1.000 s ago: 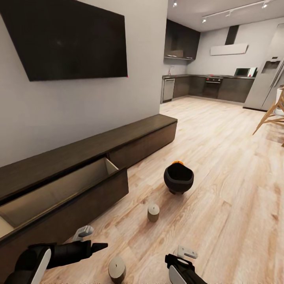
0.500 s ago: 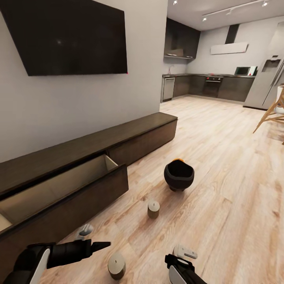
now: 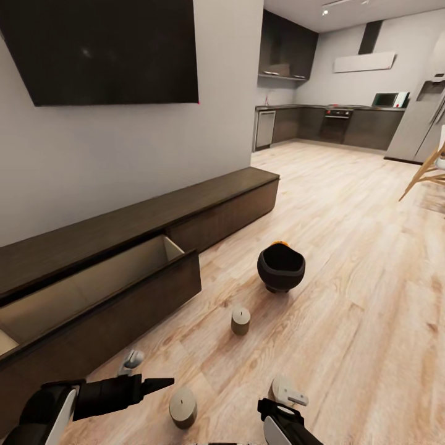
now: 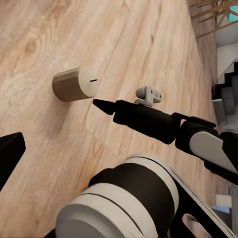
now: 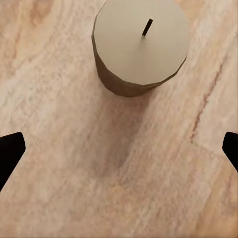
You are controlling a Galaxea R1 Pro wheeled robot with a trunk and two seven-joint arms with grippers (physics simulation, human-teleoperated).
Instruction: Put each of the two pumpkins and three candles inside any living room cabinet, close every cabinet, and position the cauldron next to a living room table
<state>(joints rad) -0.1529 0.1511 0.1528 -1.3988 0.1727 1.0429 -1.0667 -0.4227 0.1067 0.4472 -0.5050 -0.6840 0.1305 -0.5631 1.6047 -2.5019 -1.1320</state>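
Observation:
The long dark-brown cabinet (image 3: 204, 213) runs along the left wall, and one drawer (image 3: 105, 290) is pulled out, showing pale wood. The black cauldron (image 3: 280, 267) stands on the floor, with an orange sliver of a pumpkin (image 3: 279, 245) behind its rim. One beige candle (image 3: 240, 320) stands mid-floor. A second candle (image 3: 183, 406) is upright between my arms. My left gripper (image 3: 162, 384) is open beside that candle. My right gripper (image 5: 119, 148) is open over a candle (image 5: 141, 44), not touching it. In the left wrist view, a candle (image 4: 74, 84) lies just past a black fingertip (image 4: 104, 105).
A large dark TV (image 3: 105, 49) hangs above the cabinet. Wooden furniture legs (image 3: 426, 173) stand at the far right. The grey kitchen (image 3: 334, 123) and a fridge (image 3: 420, 123) are at the back. Bare wood floor stretches to the right of the cauldron.
The whole head view has shifted slightly, so the floor objects sit a little higher in the picture. Both grippers hold their poses, and neither candle nor the cauldron has moved.

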